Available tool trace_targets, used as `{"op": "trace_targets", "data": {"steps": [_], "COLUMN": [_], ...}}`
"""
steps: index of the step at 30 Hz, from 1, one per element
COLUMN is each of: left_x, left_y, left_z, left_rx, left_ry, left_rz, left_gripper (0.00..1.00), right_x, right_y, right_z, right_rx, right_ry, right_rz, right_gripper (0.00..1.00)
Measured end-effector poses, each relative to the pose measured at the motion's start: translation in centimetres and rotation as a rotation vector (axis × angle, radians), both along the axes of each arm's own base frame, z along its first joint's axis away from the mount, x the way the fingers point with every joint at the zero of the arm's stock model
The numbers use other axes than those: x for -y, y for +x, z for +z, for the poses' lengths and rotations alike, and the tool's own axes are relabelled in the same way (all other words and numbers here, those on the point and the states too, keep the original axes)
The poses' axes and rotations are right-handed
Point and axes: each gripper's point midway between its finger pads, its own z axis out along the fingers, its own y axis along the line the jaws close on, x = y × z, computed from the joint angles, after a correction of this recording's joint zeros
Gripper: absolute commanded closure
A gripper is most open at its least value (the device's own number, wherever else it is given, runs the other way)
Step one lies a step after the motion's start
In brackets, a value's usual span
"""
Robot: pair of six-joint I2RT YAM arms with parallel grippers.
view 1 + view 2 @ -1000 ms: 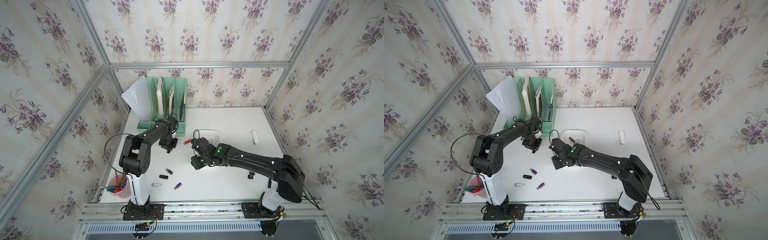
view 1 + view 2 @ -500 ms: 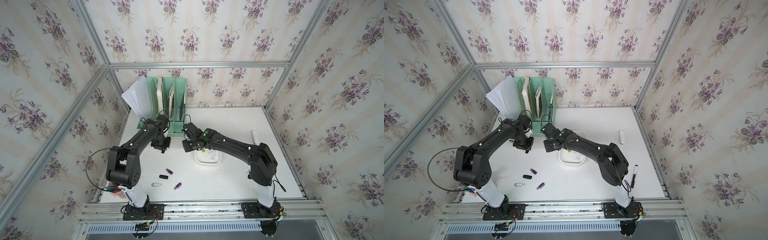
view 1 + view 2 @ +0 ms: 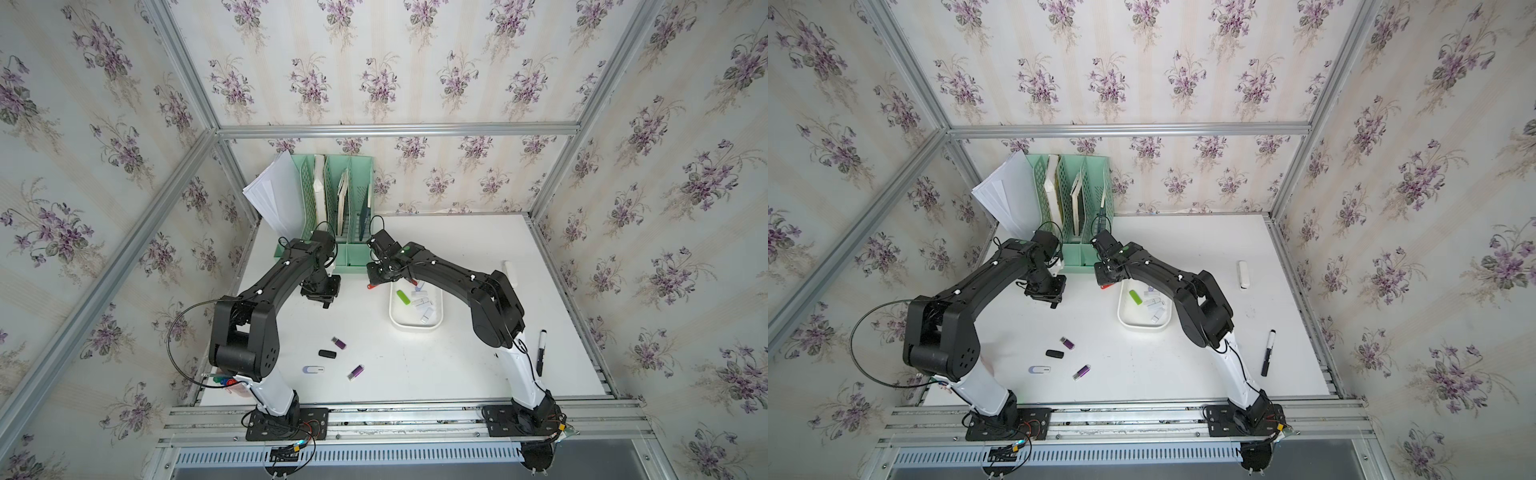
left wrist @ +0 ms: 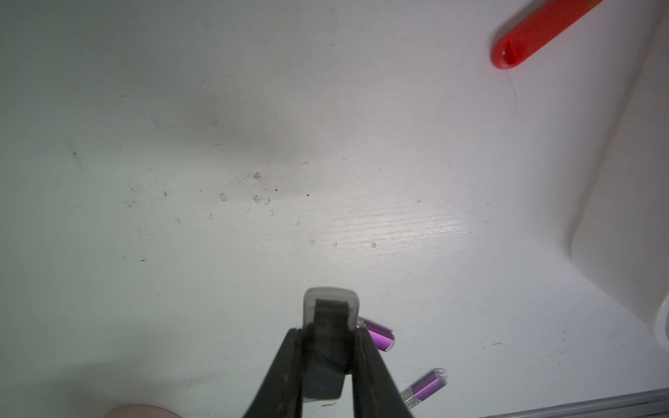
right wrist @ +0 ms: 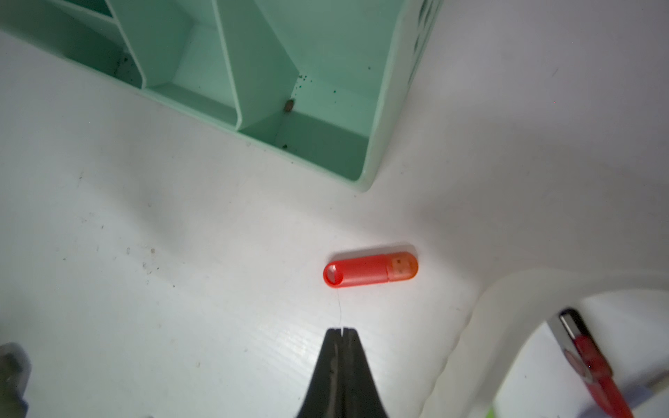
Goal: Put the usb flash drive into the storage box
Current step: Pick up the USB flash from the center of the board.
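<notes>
1. I am checking the left gripper [image 4: 329, 336] first. Its jaws are clamping a dark flash drive [image 4: 331, 305] with a smoky clear cap, and it is hanging over bare table [image 3: 415, 374], well apart from the storage box [image 3: 415, 327].
2. The right gripper [image 5: 340, 331] is sitting fully closed with nothing between its jaws. It is hovering near a red flash drive [image 5: 369, 269], which is lying flat on the table just beside the box's corner, outside it.
3. The storage box is holding a green drive [image 3: 402, 296], a cluster of white and silver drives [image 3: 424, 308], and a red-and-silver drive [image 5: 593, 365] at the end nearest the right gripper.
4. Four drives are lying in a loose group toward the front of the table, well apart from the box: two purple ones [image 3: 339, 343] [image 3: 355, 372], a black one [image 3: 327, 354] and a pale white one [image 3: 313, 369].
5. I am judging the job as roughly half done. Several drives are already boxed. Six are waiting, counting the held one and the red one.
6. The mint-green file organizer [image 3: 352, 257] is holding papers and folders. I am seeing no drives in it.
</notes>
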Motion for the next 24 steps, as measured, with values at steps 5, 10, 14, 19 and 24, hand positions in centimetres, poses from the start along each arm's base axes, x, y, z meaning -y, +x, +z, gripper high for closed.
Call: {"op": "trace_targets", "data": {"steps": [5,10,14,19,24], "left_x": [0.1,0.1,0.2,0.2,0.2], "left_y": [0.0,0.0,0.0,0.0,0.0], "left_z": [-0.1,-0.1,-0.2,-0.4,-0.5], "left_rx": [-0.001,-0.002,-0.005,-0.010,-0.012], "left_ry": [-0.004,-0.007,-0.009,-0.008,-0.008], "left_rz": [-0.001,-0.001,-0.001,-0.001,-0.002], "left_gripper": [0.75,0.75,0.75,0.75,0.75], "right_x": [-0.1,-0.1,0.4,0.4,0.6], "right_y": [1.9,2.8,3.5,3.6,4.1], "right_z": [-1.0,-2.3,-3.3,-4.0,-4.5], "right_rx": [0.001,-0.018,-0.036,-0.042,-0.051], "right_ry": [-0.004,-0.010,-0.027,-0.041,-0.043], "right_rz": [-0.021,-0.029,-0.043,-0.046,-0.049], "right_gripper": [1.00,1.00,1.00,1.00,1.00]}}
